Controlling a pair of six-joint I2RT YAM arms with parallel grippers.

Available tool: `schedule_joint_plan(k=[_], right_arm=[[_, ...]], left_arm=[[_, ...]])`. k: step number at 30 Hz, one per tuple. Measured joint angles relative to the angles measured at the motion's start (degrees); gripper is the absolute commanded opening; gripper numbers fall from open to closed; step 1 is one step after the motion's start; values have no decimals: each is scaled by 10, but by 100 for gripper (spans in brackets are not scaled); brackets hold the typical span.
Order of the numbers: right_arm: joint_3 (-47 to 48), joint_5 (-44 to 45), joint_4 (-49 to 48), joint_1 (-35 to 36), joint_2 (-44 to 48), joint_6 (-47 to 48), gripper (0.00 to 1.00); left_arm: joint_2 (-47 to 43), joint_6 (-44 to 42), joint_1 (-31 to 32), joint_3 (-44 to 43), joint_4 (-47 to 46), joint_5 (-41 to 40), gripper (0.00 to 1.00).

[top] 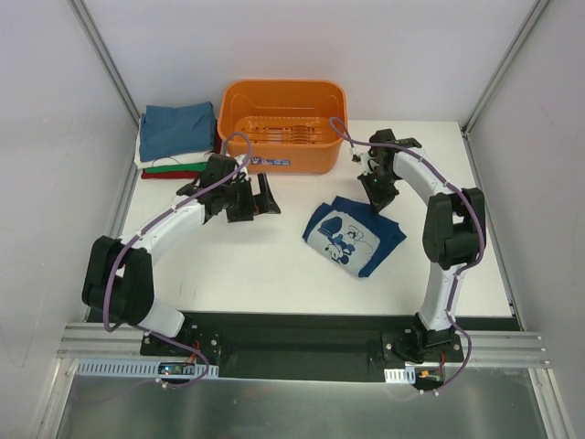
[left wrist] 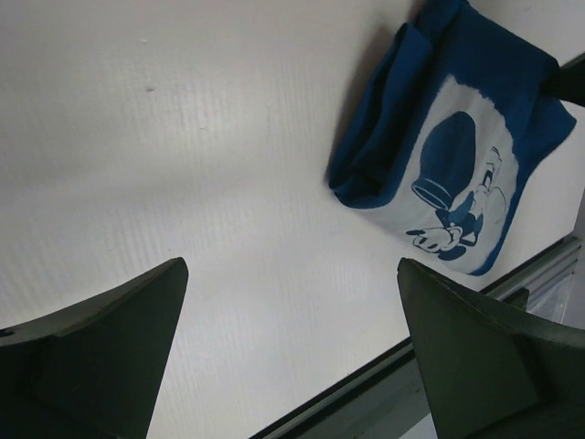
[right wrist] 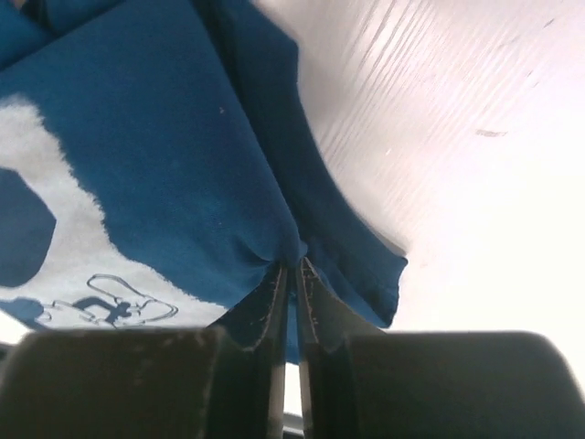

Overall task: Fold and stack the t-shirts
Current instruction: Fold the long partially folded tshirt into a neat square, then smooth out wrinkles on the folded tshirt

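On the white bench (top: pixel 274 265), the right claw (right wrist: pixel 289 274) pinches the folded navy t-shirt (right wrist: pixel 164 155) by its edge, while the left claw (left wrist: pixel 291 270) hangs spread wide, apart from it, holding nothing.

Right gripper (right wrist: pixel 292 267) tight on navy t-shirt (right wrist: pixel 164 137) edge
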State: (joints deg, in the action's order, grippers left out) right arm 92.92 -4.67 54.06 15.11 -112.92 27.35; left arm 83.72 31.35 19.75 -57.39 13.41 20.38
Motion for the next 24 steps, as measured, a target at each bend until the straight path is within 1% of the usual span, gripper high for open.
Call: schedule_joint_plan(k=[1,2,3,4,6,7,9,10,11,13,14,17,19,20,22,24], right_arm=[[0,2,-7,-1,-3,1,23],[0,2,-15,-2,-7,3,26],[0,2,-25,-3,-8,6,27],[0,2,-33,-3,-8,6,30],[0,5,-43,-3,-8,5,42],[0,11,-46,-3,-8,4,42],[0,22,-45,-3,-7,-9,59],[0,30,-44,-3,-5,-20,64],[-2,36,-44,-3,1,-39,72],[-25,35,-54,-3,31,-76,80],[-63,26,-71,-4,71,-106,97],[-167,-28,-94,-9,196,-176,97],[-239,-89,-122,-14,285,-227,97],[-262,-118,-129,-15,315,-249,97],[-299,-174,-161,-16,341,-291,97],[-326,-214,-191,-18,333,-320,97]], left_arm=[[8,-3,9,-6,-2,6,99],[17,-5,17,-13,-5,12,99],[25,-6,24,-19,-8,20,99],[33,-8,32,-26,-10,26,99],[52,-9,48,-46,-12,38,99],[64,-10,59,-60,-12,48,99],[86,-12,78,-83,-20,64,99],[97,-13,90,-97,-21,74,99],[109,-14,101,-111,-25,87,99],[128,-19,120,-132,-31,109,99],[139,-23,132,-145,-35,124,99],[164,-29,153,-170,-45,155,99],[187,-32,165,-187,-51,178,99],[199,-33,169,-193,-56,188,99],[220,-34,174,-199,-61,203,99],[244,-35,179,-201,-64,215,99]])
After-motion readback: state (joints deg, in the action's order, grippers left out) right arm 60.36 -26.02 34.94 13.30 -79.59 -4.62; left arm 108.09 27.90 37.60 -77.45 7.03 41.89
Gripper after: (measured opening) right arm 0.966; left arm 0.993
